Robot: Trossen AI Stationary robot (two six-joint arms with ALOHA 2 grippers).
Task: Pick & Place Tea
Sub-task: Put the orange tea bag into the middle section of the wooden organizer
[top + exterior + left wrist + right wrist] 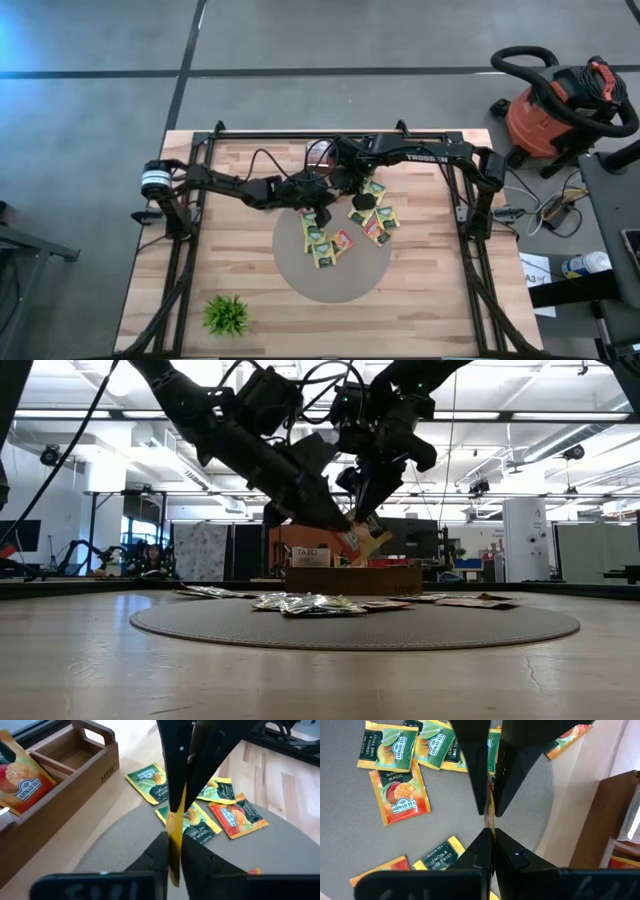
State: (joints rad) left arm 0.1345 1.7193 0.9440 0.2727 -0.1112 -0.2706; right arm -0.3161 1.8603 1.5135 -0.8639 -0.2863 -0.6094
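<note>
Yellow sachet [362,542] up off the mat [300,275], pinched edge-on btwn both claws: left claw [174,845] and right claw [490,822] both clamped on it, mat's 12 o'clock. Other sachets [322,243] flat below. Wooden box [75,757] nearby.

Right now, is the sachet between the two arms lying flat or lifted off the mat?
Lifted. In the low view the tea sachet hangs above the round mat, pinched by both end effectors, clear of the loose sachets.
</note>
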